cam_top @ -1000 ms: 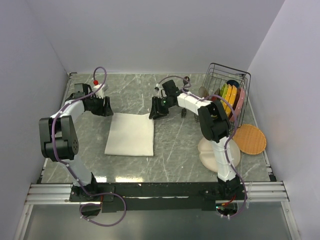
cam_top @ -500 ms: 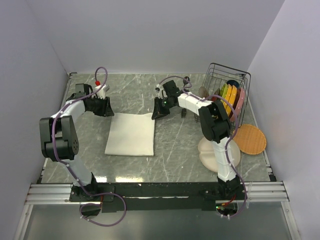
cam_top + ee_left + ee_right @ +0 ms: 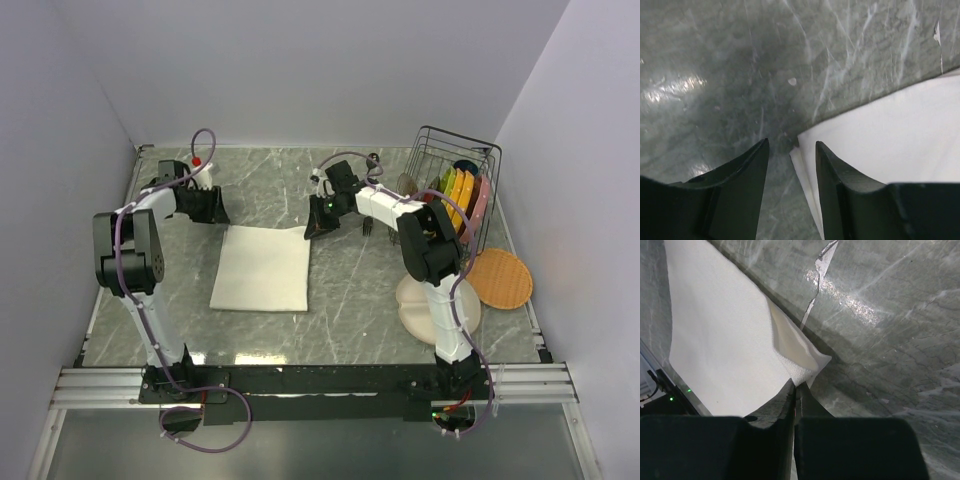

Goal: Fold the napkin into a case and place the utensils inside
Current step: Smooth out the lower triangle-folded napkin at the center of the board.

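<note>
Pinching napkin point(image 3: 260, 268) corner, R end effector point(image 3: 796, 388), rack point(image 3: 456, 137) w/ plates point(image 3: 463, 196) near

One high overview, two close-ups on napkin point(image 3: 260, 268)

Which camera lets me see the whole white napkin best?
The top camera: it shows the whole napkin spread on the table. The left wrist camera shows only one corner by the open left gripper; the right wrist camera shows another corner pinched in the right gripper.

Marble table point(image 3: 350, 290), napkin point(image 3: 260, 270), wire rack point(image 3: 458, 137), beige plate point(image 3: 412, 305)
</note>
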